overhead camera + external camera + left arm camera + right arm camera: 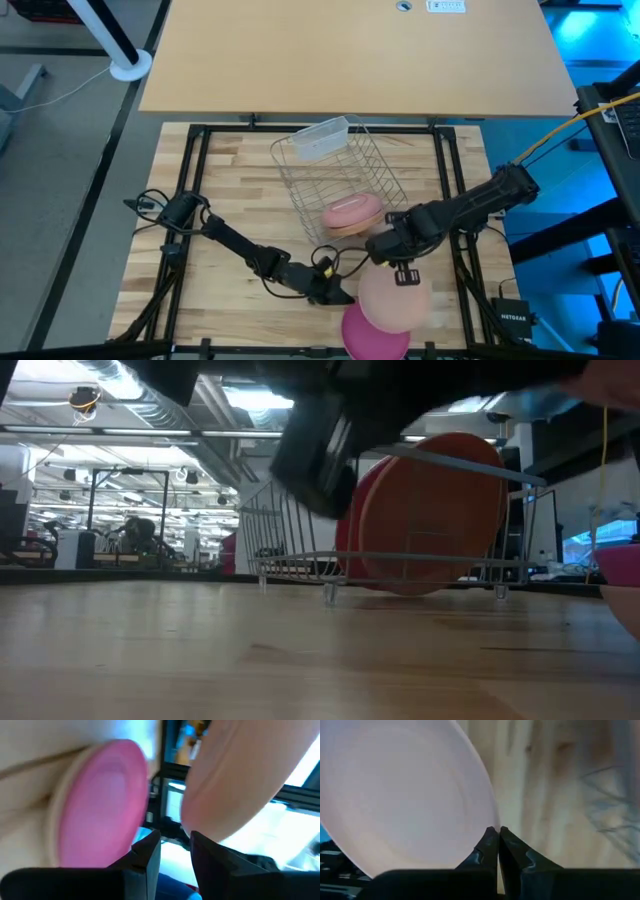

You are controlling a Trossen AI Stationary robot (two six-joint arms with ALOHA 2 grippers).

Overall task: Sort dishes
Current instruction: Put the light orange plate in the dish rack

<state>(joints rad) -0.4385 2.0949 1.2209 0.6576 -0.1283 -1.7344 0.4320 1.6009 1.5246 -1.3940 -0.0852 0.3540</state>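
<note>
A pale peach-pink plate (393, 300) is held by my right gripper (402, 272) near the table's near edge, over a magenta plate (370, 336) that lies flat on the table. The left wrist view shows the magenta plate (102, 805) and the peach plate (240, 775) with a gap between them. My left gripper (338, 293) sits just left of both plates, open, its fingers (150, 852) pointing at that gap. More plates, pink and terracotta (350, 213), stand on edge in the wire rack (440, 510). My right gripper pinches the peach plate's rim (487, 822) between its two fingers, on the plate's far side. The fingers come from the far side, pointing nearly straight down. The plate hangs tilted below them; whether its near edge rests on the magenta plate, I cannot tell.
The silver wire rack (335, 170) stands mid-table with a clear plastic tub (322, 135) at its far end. A black frame borders the wooden table (230, 190). Bare wood lies left of the rack. Cables run beside both arm bases.
</note>
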